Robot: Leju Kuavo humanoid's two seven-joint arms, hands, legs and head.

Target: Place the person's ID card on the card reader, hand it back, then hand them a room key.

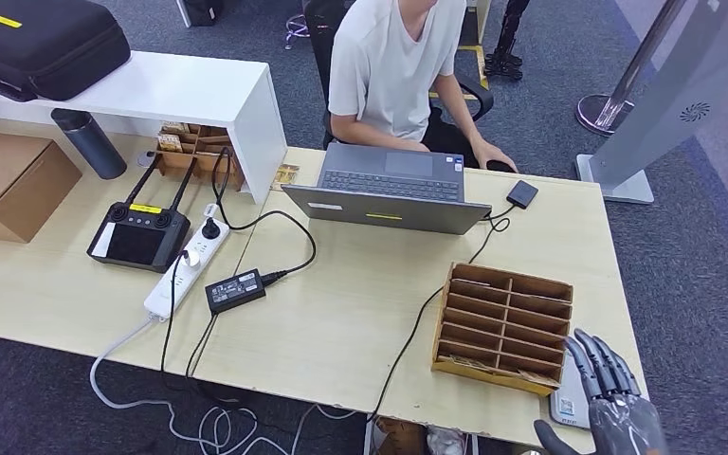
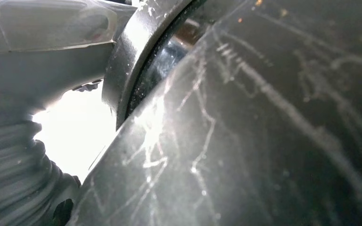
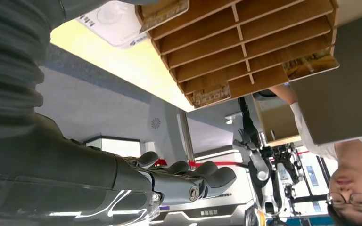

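Note:
My right hand (image 1: 611,398) is at the table's near right corner, fingers stretched out and apart, holding nothing. In the right wrist view the same hand (image 3: 179,181) is bare. Just under its fingers lies the white card reader (image 1: 566,406), partly covered by the hand; the right wrist view shows the card reader (image 3: 115,21) beside the box. A wooden slotted box (image 1: 502,327) stands left of the hand, with patterned key cards (image 3: 311,63) in some slots. The person (image 1: 393,71) sits across the table. The left wrist view gives only my left hand's ribbed cover (image 2: 9,165), pressed against a dark scratched surface.
An open laptop (image 1: 389,190) faces the person, whose hand rests on a mouse (image 1: 495,161). A black cable (image 1: 417,332) runs across the table past the box. A power strip (image 1: 188,270), adapter (image 1: 235,289), controller (image 1: 139,232), cardboard box (image 1: 5,180) and white shelf (image 1: 152,90) fill the left side.

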